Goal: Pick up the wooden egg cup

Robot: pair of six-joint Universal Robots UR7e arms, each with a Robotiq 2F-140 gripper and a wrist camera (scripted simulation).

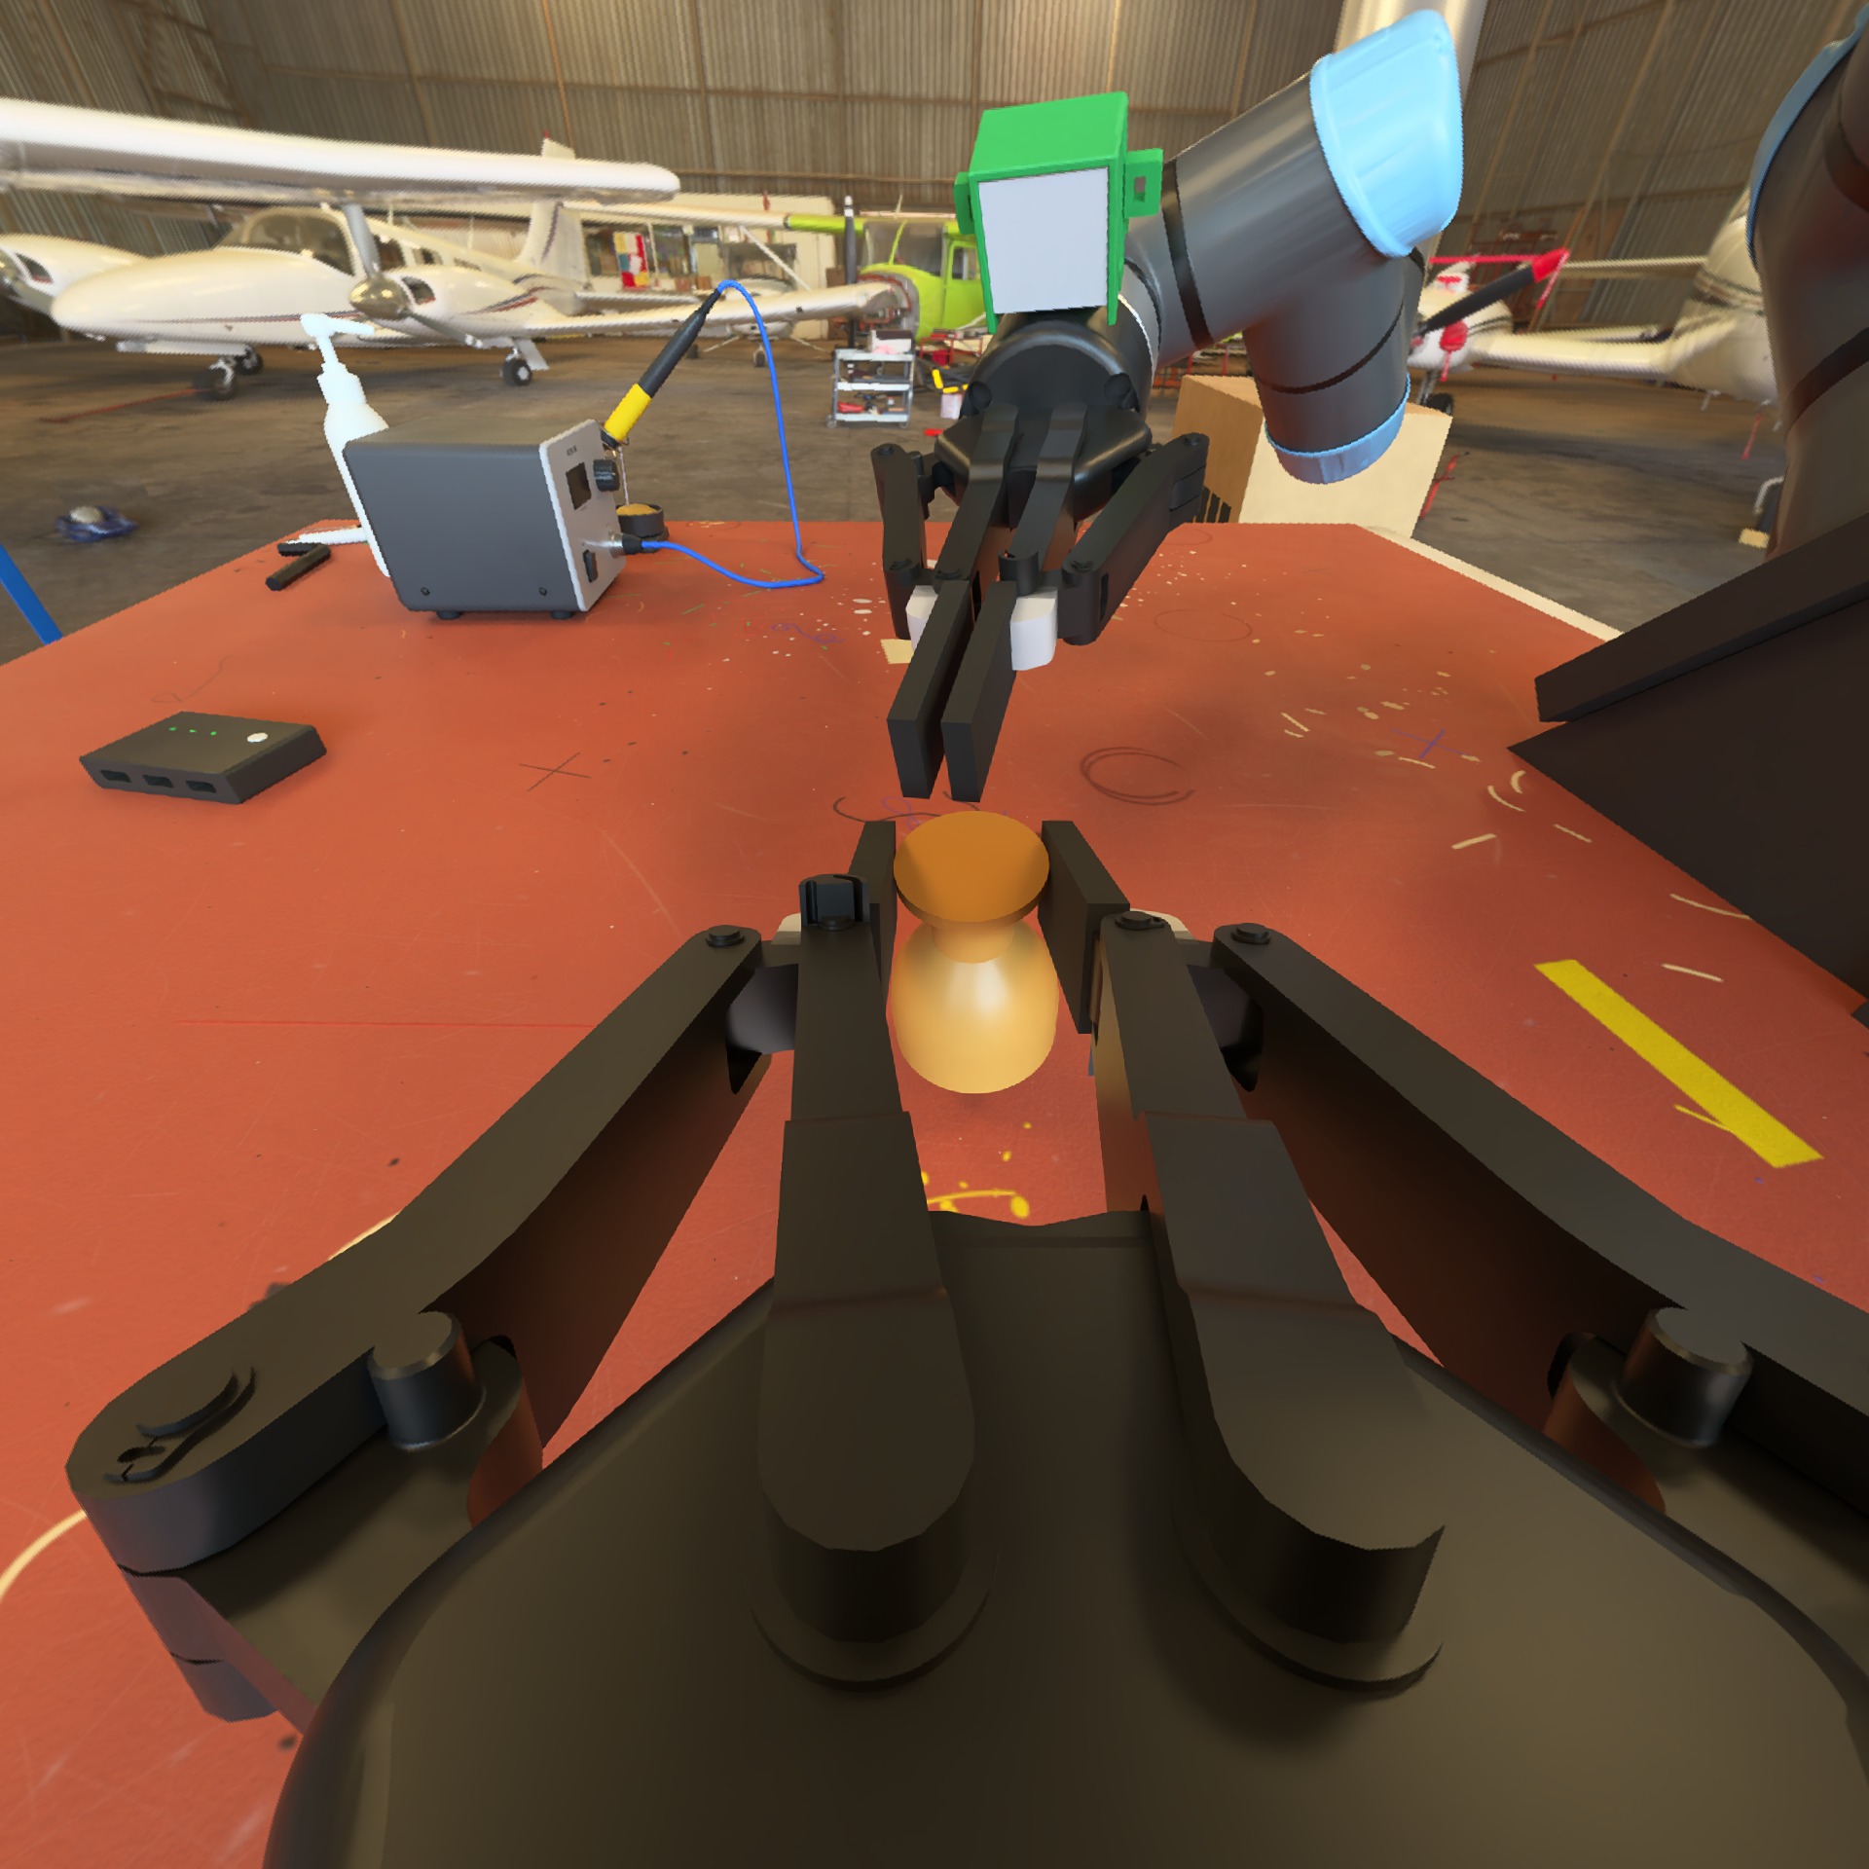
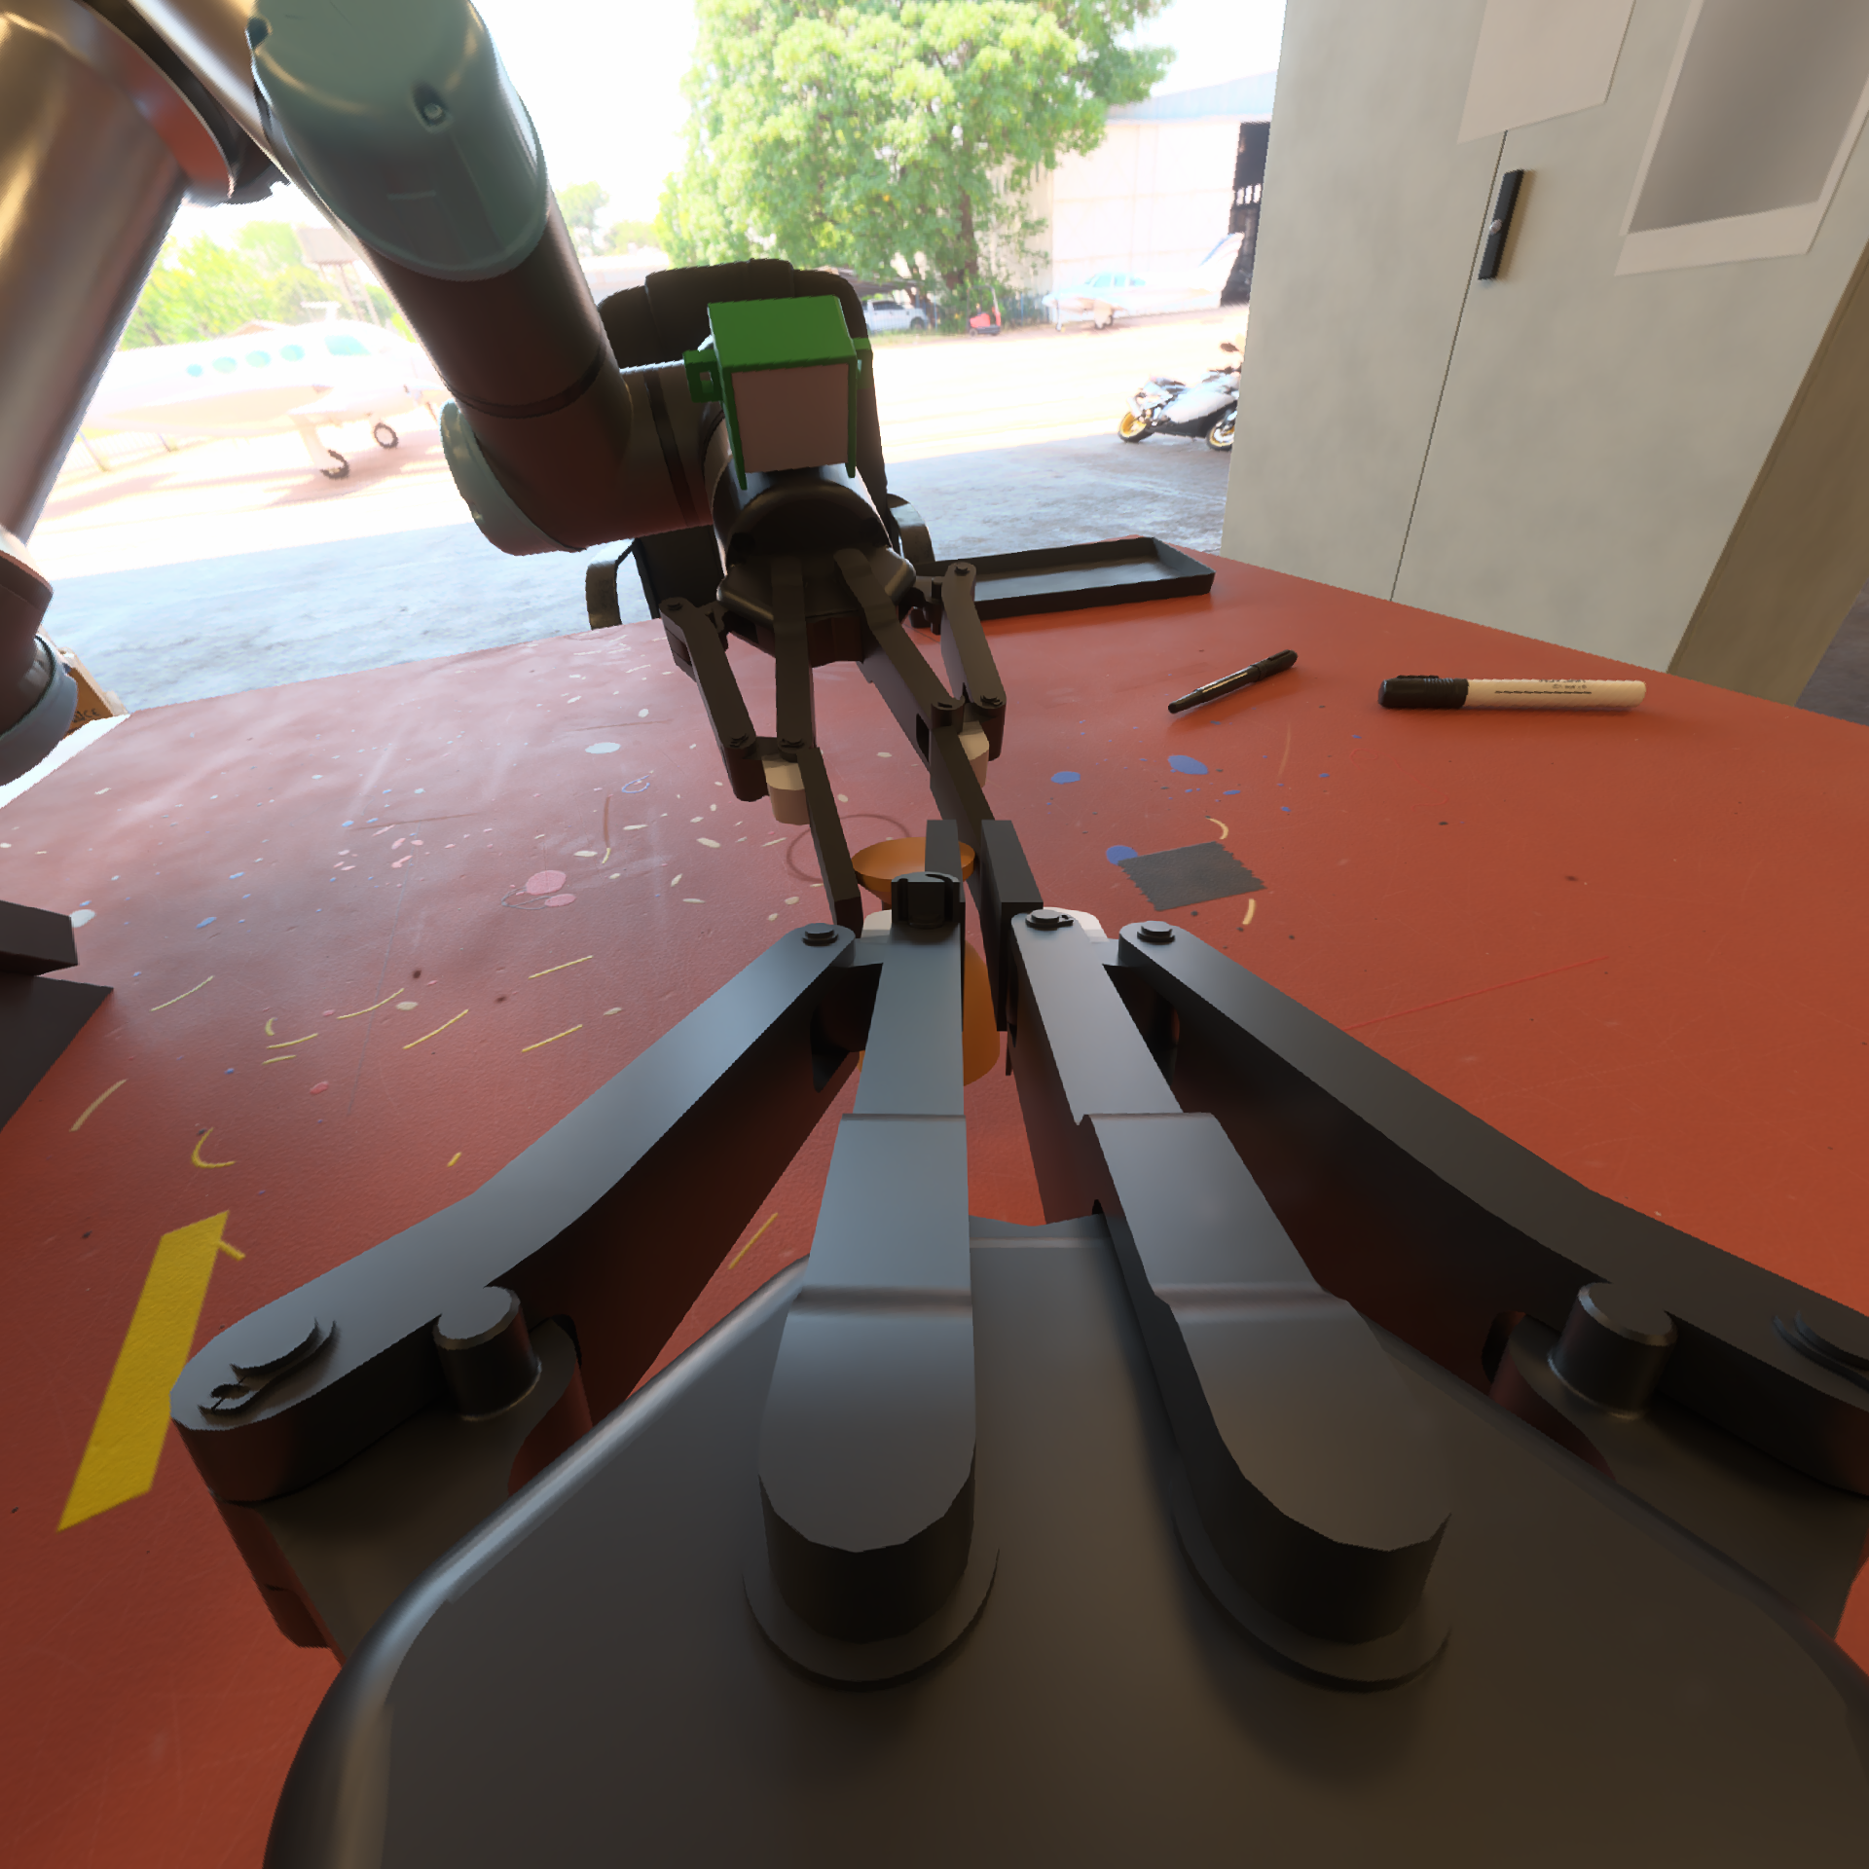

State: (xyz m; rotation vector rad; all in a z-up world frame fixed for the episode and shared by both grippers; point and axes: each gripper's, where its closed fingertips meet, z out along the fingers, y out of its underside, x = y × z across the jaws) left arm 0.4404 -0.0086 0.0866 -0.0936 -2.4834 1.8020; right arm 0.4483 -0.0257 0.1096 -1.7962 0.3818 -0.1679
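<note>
The wooden egg cup sits between my left gripper's two fingers, bowl end toward the camera and round foot at the fingertips. The fingers press on both sides of it, and it seems to hang a little above the red table. My right gripper is shut and empty, with its tips just beyond the cup's foot; it also shows in the left wrist view. In the right wrist view the cup is mostly hidden behind my own fingers, held by the left gripper.
A grey soldering station with a blue cable, a white bottle and a black hub box stand at the left. A dark wedge stands at the right. A black tray, a pen and a marker lie on the table.
</note>
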